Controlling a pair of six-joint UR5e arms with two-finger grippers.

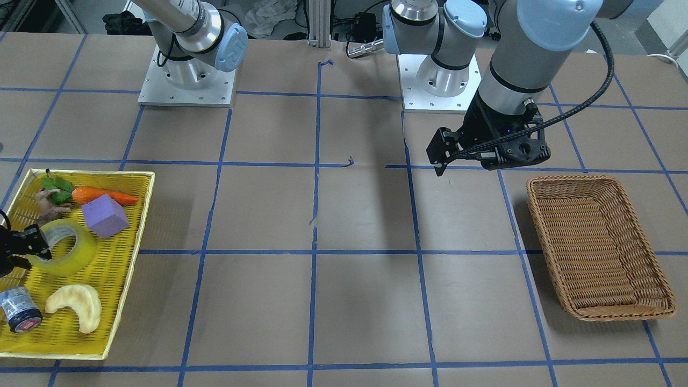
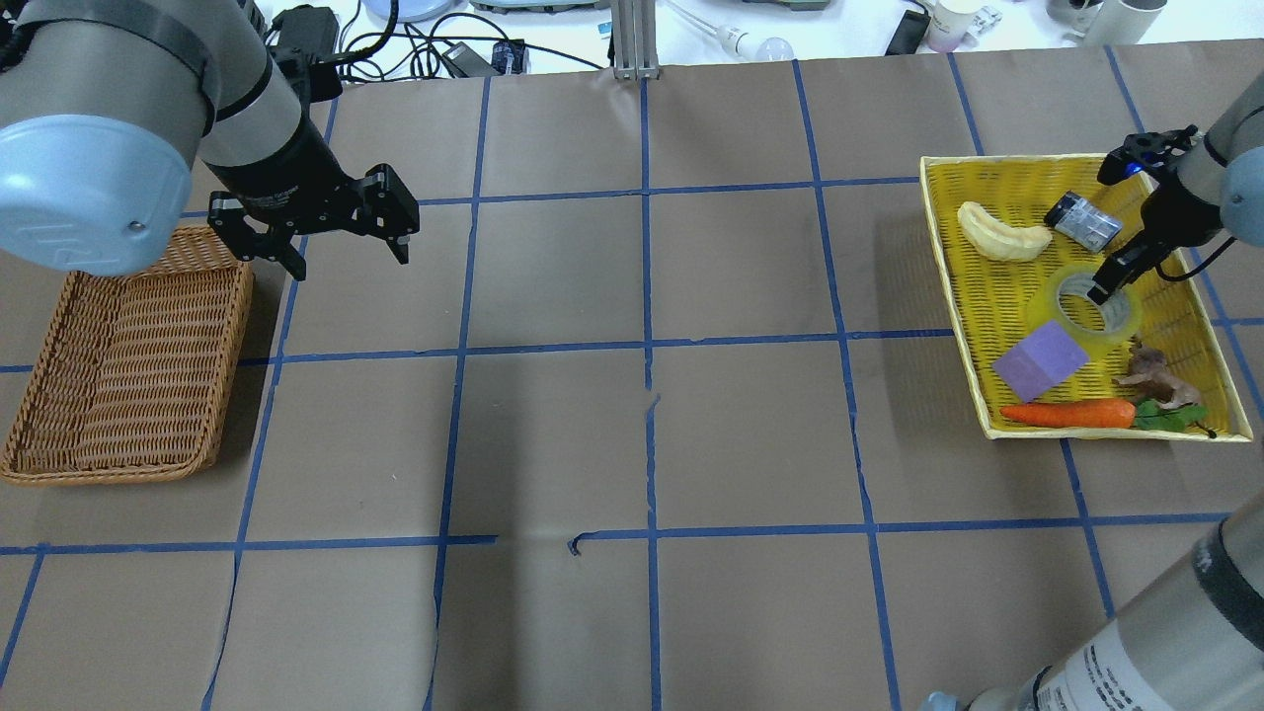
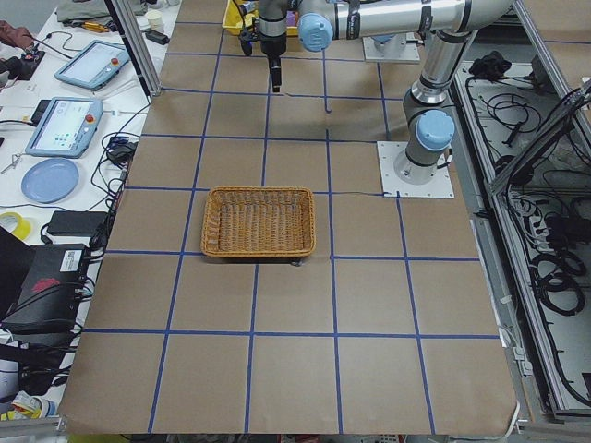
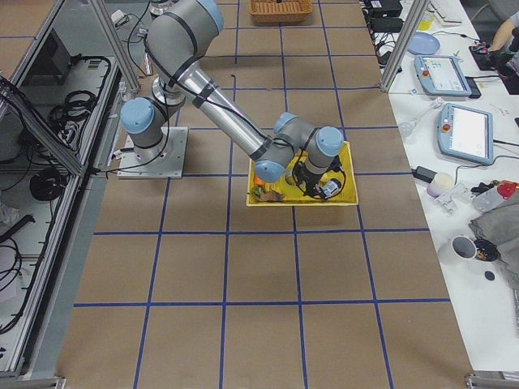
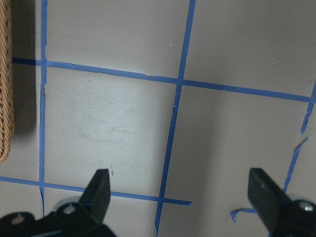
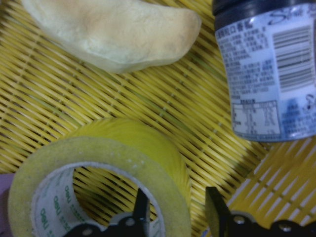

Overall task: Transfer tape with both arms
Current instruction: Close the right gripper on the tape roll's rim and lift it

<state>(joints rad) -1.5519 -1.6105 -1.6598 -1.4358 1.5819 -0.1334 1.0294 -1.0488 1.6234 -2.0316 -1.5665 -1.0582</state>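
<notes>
The tape (image 1: 72,255) is a yellow ring-shaped roll lying flat in the yellow tray (image 1: 131,263); it also shows in the overhead view (image 2: 1052,308) and the right wrist view (image 6: 123,143). My right gripper (image 6: 175,210) is partly open and closing, its jaws straddling the ring's wall with one finger inside the core and one just outside; overhead it (image 2: 1104,288) reaches down into the roll. My left gripper (image 2: 350,265) is open and empty, hovering over bare table beside the wicker basket (image 2: 128,365). The left wrist view shows its fingers (image 5: 101,185) spread wide.
The tray (image 2: 987,286) also holds a purple block (image 2: 1037,360), a carrot (image 2: 1066,413), a pale bread piece (image 2: 1002,234), a dark cylinder with a label (image 6: 266,74) and a small brown figure (image 2: 1150,375). Blue tape lines grid the brown table.
</notes>
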